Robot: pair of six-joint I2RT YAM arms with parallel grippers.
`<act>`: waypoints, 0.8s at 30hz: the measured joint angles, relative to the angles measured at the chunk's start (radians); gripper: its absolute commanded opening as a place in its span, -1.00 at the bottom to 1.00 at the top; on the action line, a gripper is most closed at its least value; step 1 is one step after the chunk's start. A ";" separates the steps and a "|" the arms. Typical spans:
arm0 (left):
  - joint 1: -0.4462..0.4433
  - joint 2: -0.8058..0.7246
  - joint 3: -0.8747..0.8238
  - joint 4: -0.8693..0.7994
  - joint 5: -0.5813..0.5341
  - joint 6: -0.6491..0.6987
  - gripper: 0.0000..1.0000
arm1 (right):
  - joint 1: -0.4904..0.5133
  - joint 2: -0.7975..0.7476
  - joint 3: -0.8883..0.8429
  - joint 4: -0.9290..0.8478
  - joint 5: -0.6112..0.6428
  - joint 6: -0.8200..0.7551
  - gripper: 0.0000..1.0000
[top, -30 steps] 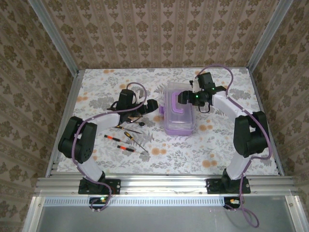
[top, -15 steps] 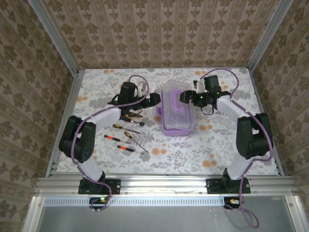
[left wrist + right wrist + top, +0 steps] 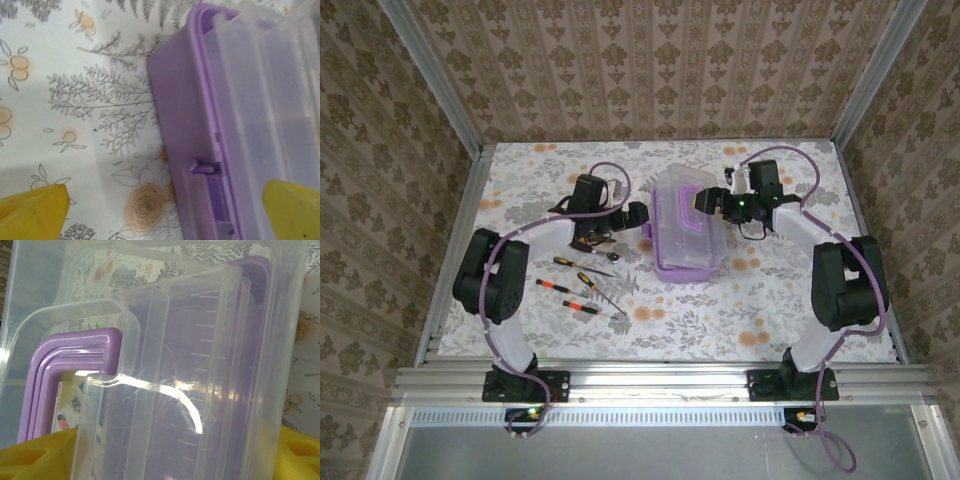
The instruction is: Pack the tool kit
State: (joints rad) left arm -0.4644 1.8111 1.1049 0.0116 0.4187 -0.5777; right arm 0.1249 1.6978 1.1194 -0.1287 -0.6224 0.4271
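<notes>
Floral tabletop (image 3: 740, 300); purple box (image 3: 688, 264), clear lid (image 3: 682, 200); left claw (image 3: 645, 222) wide open, right claw (image 3: 706, 201) unclear

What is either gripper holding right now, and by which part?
The left gripper is open over the purple box's edge, holding nothing. The right gripper has its fingers either side of the clear lid; whether they clamp it cannot be told.

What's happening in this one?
Both arms are at the purple tool kit box. The left gripper hangs open at its left edge. The right gripper has its jaws straddling the clear lid, grip unclear. The box's lid is ajar, and the screwdrivers lie on the table to its left, not yet packed.
</notes>
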 measured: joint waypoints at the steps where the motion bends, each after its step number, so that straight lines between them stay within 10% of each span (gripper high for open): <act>1: 0.000 0.010 0.002 -0.003 0.000 0.003 1.00 | 0.000 -0.001 -0.001 0.000 -0.001 0.000 0.44; 24: -0.013 0.143 0.082 0.029 0.052 0.005 1.00 | -0.017 -0.003 -0.016 0.024 -0.036 0.021 0.44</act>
State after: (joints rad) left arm -0.4774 1.9537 1.1870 0.0410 0.4706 -0.5724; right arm 0.1081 1.6951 1.1038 -0.1047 -0.6586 0.4484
